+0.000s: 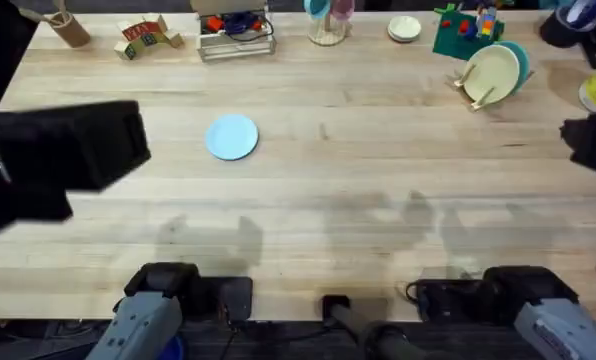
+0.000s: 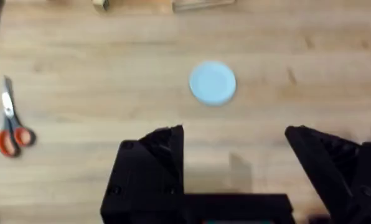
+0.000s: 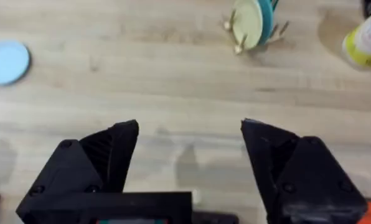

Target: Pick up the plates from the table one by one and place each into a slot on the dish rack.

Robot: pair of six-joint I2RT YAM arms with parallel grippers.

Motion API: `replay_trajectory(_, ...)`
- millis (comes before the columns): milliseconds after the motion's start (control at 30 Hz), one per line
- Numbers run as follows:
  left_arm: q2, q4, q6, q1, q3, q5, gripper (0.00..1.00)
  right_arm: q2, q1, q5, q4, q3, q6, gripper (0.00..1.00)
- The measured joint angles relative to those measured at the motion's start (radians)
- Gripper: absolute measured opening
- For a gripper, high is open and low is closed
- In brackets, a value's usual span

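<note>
A pale sky-blue plate (image 1: 232,137) lies flat on the wooden table (image 1: 358,210), left of centre. My left gripper (image 2: 235,140) hovers open high above the table, well to the left of the plate (image 2: 213,82), with nothing between its black fingers (image 2: 164,146). The left arm (image 1: 68,155) looms dark at the left edge. The wooden dish rack (image 1: 475,88) stands at the far right and holds a cream plate (image 1: 492,72) with a teal plate (image 1: 519,58) behind it. My right gripper (image 3: 188,134) is open and empty, well back from the rack (image 3: 235,38) and the blue plate (image 3: 6,62).
Along the far edge stand a wire basket (image 1: 236,35), wooden blocks (image 1: 143,40), a pale dish (image 1: 404,29) and green toys (image 1: 468,35). Orange-handled scissors (image 2: 10,127) lie left of the blue plate. A yellow bottle (image 3: 366,40) stands beside the rack.
</note>
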Motion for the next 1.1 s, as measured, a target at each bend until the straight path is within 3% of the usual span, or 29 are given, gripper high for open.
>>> replay_trajectory(100,0.117,-0.078,0.0,0.0,0.085,0.029,0.993,0.099,0.0,0.0,-0.071,0.072,0.0,0.992)
replay_trajectory(133,0.223,-0.122,-0.001,0.0,0.139,0.068,0.993,0.195,0.0,0.0,-0.132,0.122,0.0,0.992)
replay_trajectory(200,0.34,-0.122,-0.003,0.0,0.171,0.126,0.993,0.301,0.0,0.0,-0.173,0.161,-0.001,0.994)
replay_trajectory(300,0.42,-0.122,-0.004,0.0,0.171,0.155,0.993,0.378,0.0,0.0,-0.166,0.174,-0.003,0.993)
replay_trajectory(800,0.453,-0.122,-0.007,0.0,0.172,0.166,0.993,0.387,0.0,0.0,-0.139,0.18,-0.003,0.993)
replay_trajectory(833,0.453,-0.122,-0.01,0.0,0.172,0.167,0.903,0.387,0.0,0.0,-0.139,0.181,-0.003,0.993)
replay_trajectory(1000,0.453,-0.122,-0.01,0.0,0.172,0.172,0.133,0.387,0.0,0.0,-0.139,0.181,-0.003,0.995)
replay_trajectory(1033,0.453,-0.122,-0.008,0.0,0.172,0.176,0.068,0.387,0.0,0.0,-0.138,0.181,-0.003,0.995)
replay_trajectory(1100,0.453,-0.122,-0.008,0.0,0.172,0.192,0.044,0.387,0.0,0.0,-0.137,0.181,-0.003,0.995)
